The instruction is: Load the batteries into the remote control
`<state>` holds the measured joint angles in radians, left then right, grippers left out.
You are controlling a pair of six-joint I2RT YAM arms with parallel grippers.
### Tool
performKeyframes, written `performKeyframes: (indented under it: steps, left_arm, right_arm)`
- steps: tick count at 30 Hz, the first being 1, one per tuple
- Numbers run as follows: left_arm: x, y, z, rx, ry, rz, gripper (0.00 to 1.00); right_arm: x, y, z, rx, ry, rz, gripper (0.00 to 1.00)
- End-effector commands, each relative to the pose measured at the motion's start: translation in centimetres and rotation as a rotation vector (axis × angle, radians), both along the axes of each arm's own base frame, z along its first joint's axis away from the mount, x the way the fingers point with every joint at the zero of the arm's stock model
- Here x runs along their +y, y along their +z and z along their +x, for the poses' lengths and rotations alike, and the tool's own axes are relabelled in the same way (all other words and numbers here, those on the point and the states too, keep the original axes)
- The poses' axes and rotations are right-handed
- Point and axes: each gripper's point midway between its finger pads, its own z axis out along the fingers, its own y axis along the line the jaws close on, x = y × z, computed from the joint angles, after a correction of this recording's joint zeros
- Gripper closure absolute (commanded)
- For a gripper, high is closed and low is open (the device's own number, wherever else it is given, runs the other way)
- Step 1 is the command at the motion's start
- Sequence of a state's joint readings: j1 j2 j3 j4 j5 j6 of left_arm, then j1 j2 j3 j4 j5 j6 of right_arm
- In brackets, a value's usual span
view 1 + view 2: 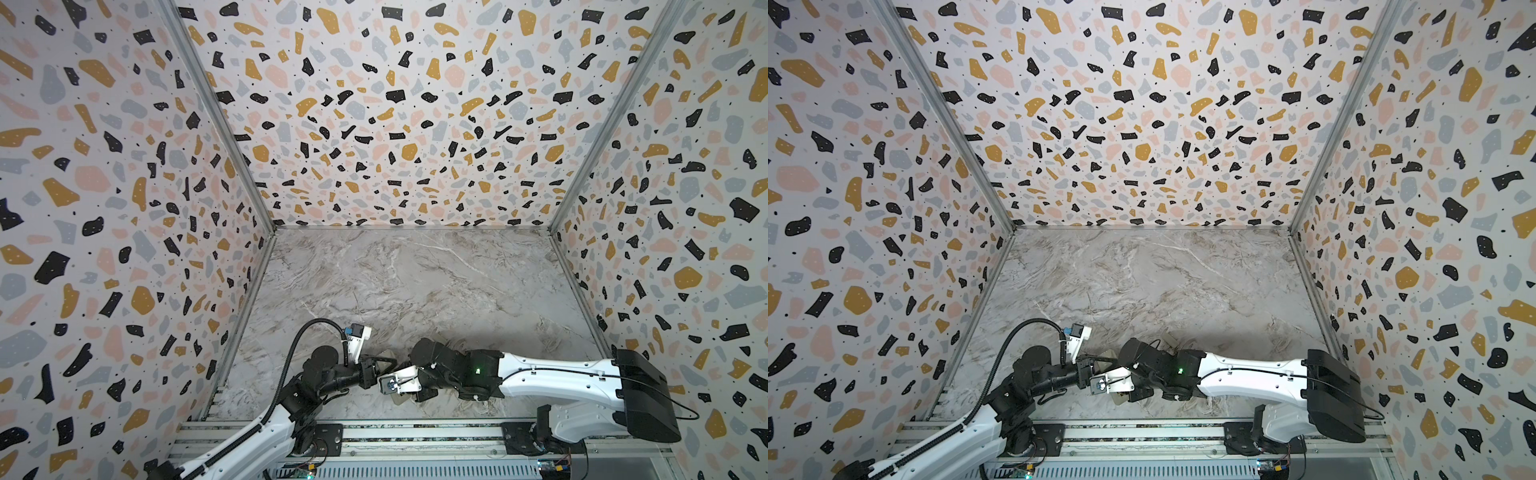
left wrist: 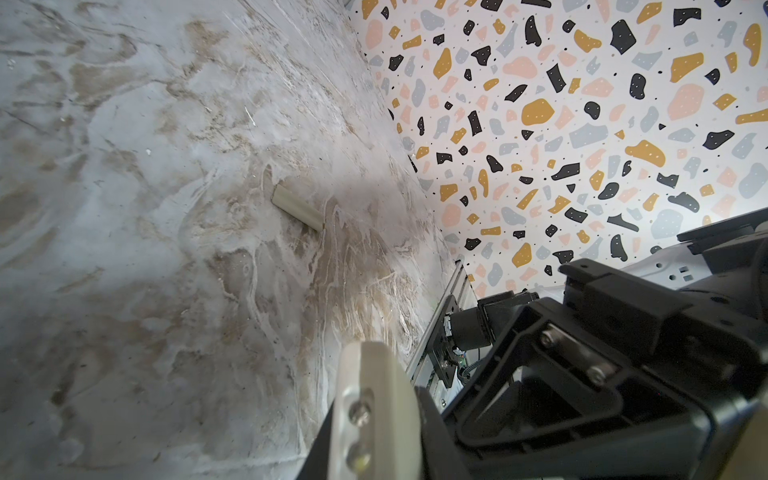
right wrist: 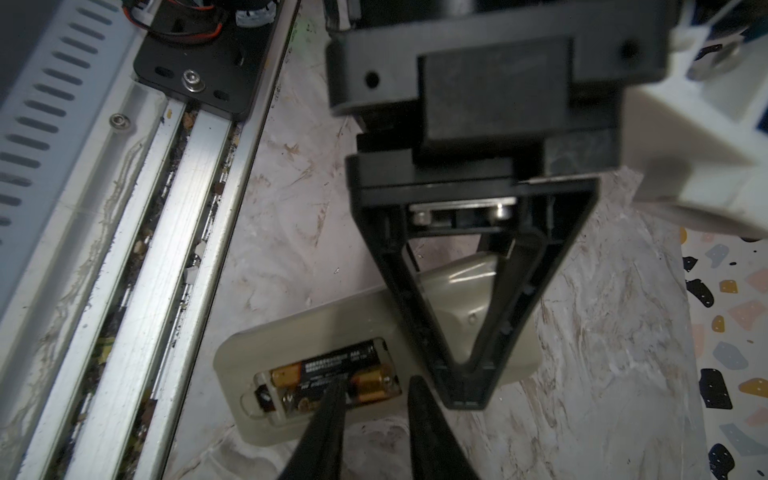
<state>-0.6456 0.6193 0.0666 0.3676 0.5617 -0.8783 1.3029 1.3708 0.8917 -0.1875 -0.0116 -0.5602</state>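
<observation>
The remote control (image 3: 332,316) is held back-up above the marble table near the front rail, with its battery bay uncovered. Two batteries (image 3: 332,361) lie side by side in the bay, dark with coppery ends. My left gripper (image 3: 465,390) holds the remote between its black fingers beside the bay. My right gripper (image 3: 376,384) hovers over the bay's edge, open with a narrow empty gap. One of its fingertips (image 3: 336,390) touches the batteries. In both top views the two grippers meet over the remote (image 1: 400,401) and hide most of it.
A small pale cover piece (image 2: 297,208) lies on the table farther back, also seen beside the right arm (image 1: 1170,337). The metal rail (image 3: 166,249) runs along the table's front edge, close to the remote. Patterned walls enclose the other three sides.
</observation>
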Motion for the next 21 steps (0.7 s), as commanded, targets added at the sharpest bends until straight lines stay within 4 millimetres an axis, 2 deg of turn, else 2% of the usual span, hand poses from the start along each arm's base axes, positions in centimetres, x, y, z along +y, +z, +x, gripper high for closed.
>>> performKeyframes:
  steps: [1,21]
  left_arm:
    - [-0.7,3.4,0.3,-0.084,-0.022,-0.068,1.00]
    - [-0.6,3.8,0.2,-0.102,-0.021,-0.081,1.00]
  right_arm:
    - [0.8,1.6,-0.2,-0.001,0.018,0.031,0.73]
    - [0.5,-0.3,-0.1,0.014,0.010,-0.034,0.79]
